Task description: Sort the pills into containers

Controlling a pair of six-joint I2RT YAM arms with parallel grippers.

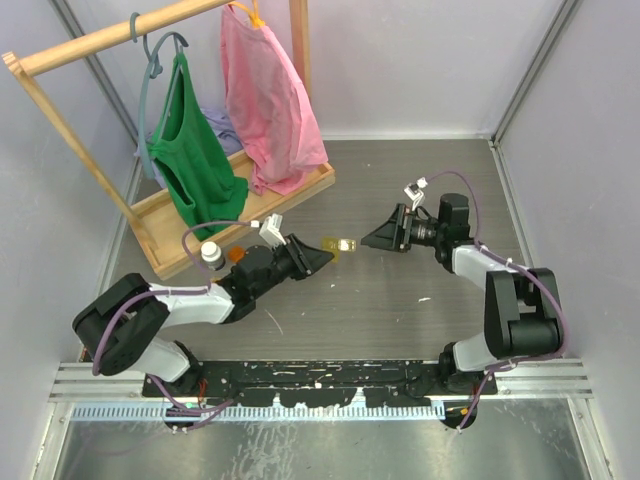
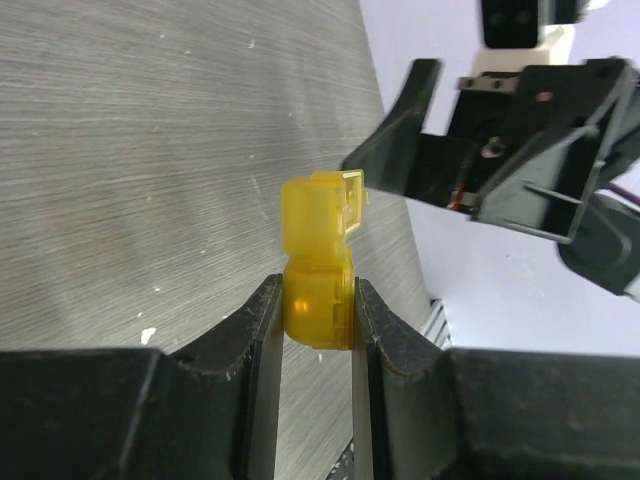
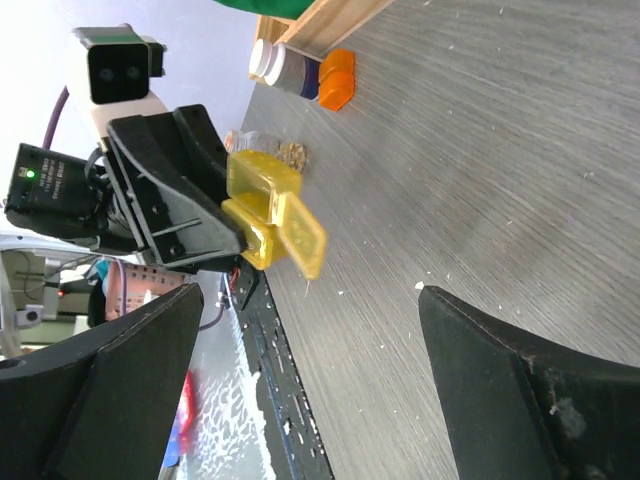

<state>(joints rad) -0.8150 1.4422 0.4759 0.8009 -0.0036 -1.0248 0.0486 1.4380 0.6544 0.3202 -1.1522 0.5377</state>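
**Box (image 1: pixel 343 245) pinched in left gripper (image 1: pixel 318 255); right gripper (image 1: pixel 378 238) gapes beside it**

Grey wood-grain table (image 1: pixel 400 330) fills the floor of the scene, with pale walls on three sides. At its far left stands a wooden rack (image 1: pixel 100 38). A green top (image 1: pixel 195 165) and a pink top (image 1: pixel 270 100) hang from it on hangers, over the rack's low tray.

The left arm (image 1: pixel 190 305) lies low and reaches toward the middle of the table. The right arm (image 1: pixel 500 290) bends in from the other side, so the two grippers face each other near the centre.

The left gripper is clamped on the yellow box. Its wrist view shows both fingers (image 2: pixel 262 330) pressed against the sides of the near cell, while the far cell sticks out past the fingertips.

The right gripper's jaws stand wide apart with nothing between them. They point at the box, close to it but not touching.

A small white-capped bottle (image 1: pixel 212 254) stands upright just in front of the rack's tray, beside the left arm. An orange cap (image 1: pixel 236 256) lies right next to it.

The box sits between the two grippers and, from the right wrist view, looks raised off the table. The lid (image 3: pixel 303 240) of one cell hangs open, a thin yellow flap on the side toward the right gripper. Whether anything is inside the cells cannot be told.
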